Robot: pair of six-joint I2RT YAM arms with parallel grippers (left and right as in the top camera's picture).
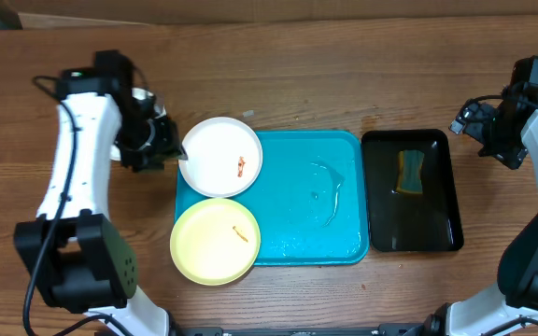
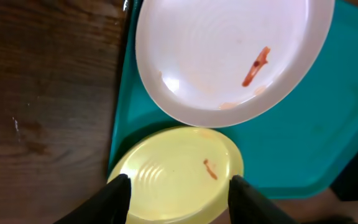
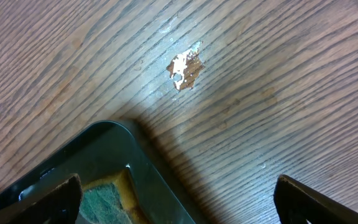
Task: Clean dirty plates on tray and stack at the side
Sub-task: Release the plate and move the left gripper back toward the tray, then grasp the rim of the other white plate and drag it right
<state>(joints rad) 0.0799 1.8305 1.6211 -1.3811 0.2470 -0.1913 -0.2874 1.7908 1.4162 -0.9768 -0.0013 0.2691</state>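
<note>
Brown wood-grain table, fills all views. The tray, big and cyan, sits mid-table and serves as the landmark. A black tray, narrower, sits just right of the tray.

Only two dirty plates show. The white plate is on the tray's far-left corner, and its rim hangs past the tray edge. The yellow-green plate is on the tray's near-left corner, also overhanging, and sits just beside the white one. Whether the two rims touch, cannot tell.

The left gripper is just left of the tray, at the white plate's outer rim. In its wrist view the claw is spread with nothing between the fingers. The right gripper is right of the tray, beyond the black tray's far-right corner. Its claw is spread wide over bare wood and is empty.

A green-and-yellow sponge lies in the black tray's far half. There is a reddish smear on the white plate and an orange speck on the yellow-green plate.

Judged step: partway through, one white plate already wiped and set left of the tray. To do it well, the right claw should drop onto the sponge and pinch across its narrow waist. The left claw should pin the white plate's overhanging rim so the plate doesn't spin or slide off the tray. Then wipe straight through the smear, check it is gone, and only then move the plate left of the tray.
</note>
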